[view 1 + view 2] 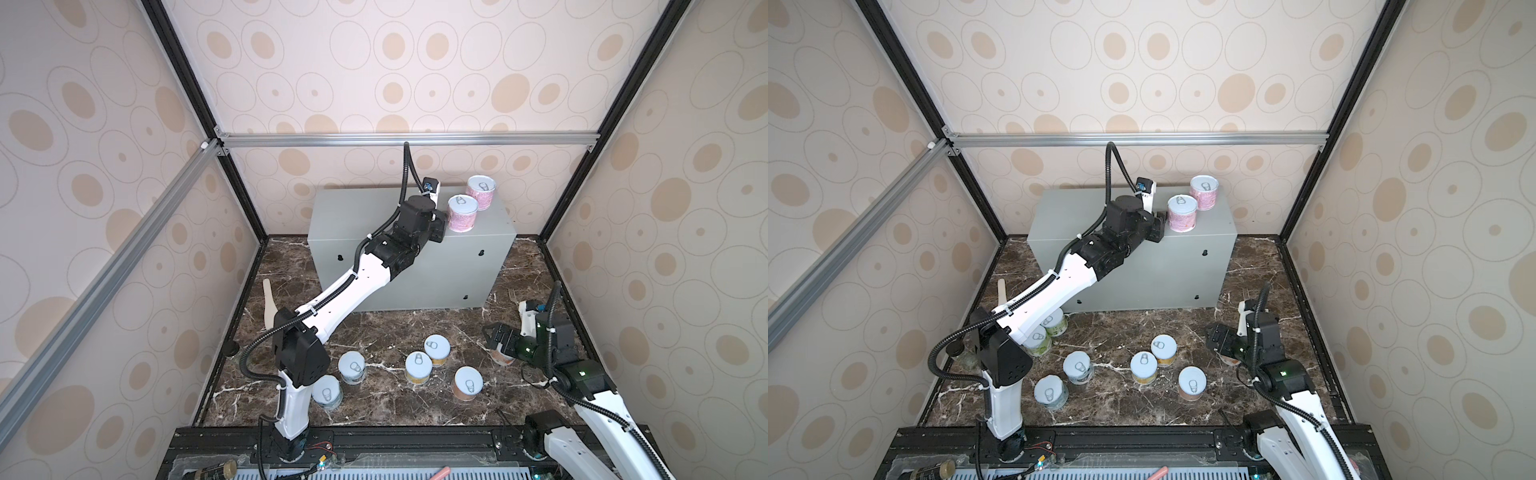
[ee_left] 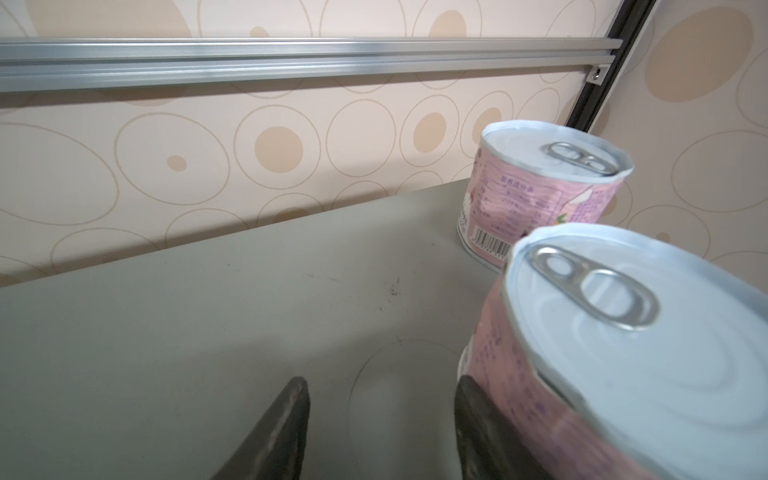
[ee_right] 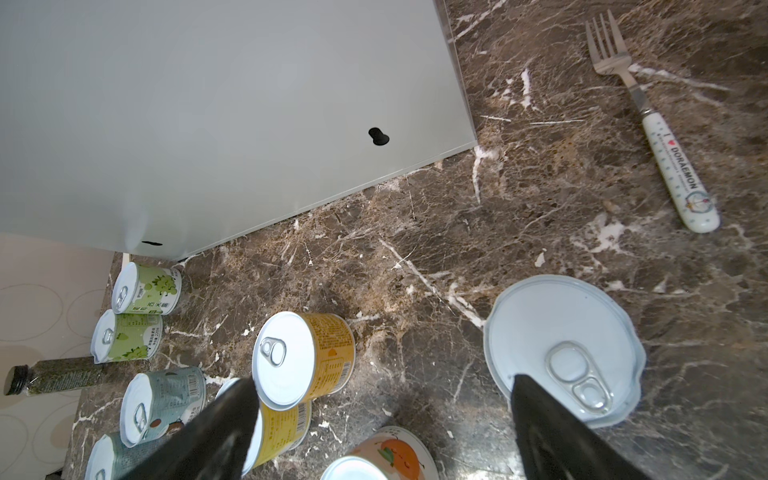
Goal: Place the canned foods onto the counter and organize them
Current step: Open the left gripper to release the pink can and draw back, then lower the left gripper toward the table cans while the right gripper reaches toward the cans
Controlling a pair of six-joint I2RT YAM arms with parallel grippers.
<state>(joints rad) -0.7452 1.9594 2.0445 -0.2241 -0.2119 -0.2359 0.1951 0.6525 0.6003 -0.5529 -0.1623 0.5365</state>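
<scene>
- In both top views the counter (image 1: 374,216) stands against the back wall with two pink cans upright on its right end. The near pink can (image 1: 462,214) is by the front edge and the far pink can (image 1: 481,192) is just behind it, close but seemingly apart. The left gripper (image 1: 438,226) sits just beside the near one.
- Down on the marble (image 1: 374,407) the other eight wait upright: two blue cans (image 1: 352,368), two yellow cans (image 1: 419,368) and an orange can (image 1: 468,383). In a top view, two green cans (image 1: 1054,323) sit half under the left arm. The right gripper (image 1: 494,334) hangs over the last orange can (image 1: 505,359).
- Left wrist view: the fingers (image 2: 286,428) stand a little apart with only bare counter between them. One rests against the near pink can's side, outside the grip, so it holds nothing.
- Right wrist view: the right gripper's fingers are spread wide above the marble, one crossing the pale lid of the last orange can (image 3: 561,345), with nothing pinched. A fork (image 3: 660,137) lies off to the side.
- My guess on handling: these cans are stiff, smooth-labelled and probably weighty if full, so they'd slip in a shallow pinch. Take one across its round wall at mid-height, jaws nearly fully spread, not by the lid rim or pull-tab.
</scene>
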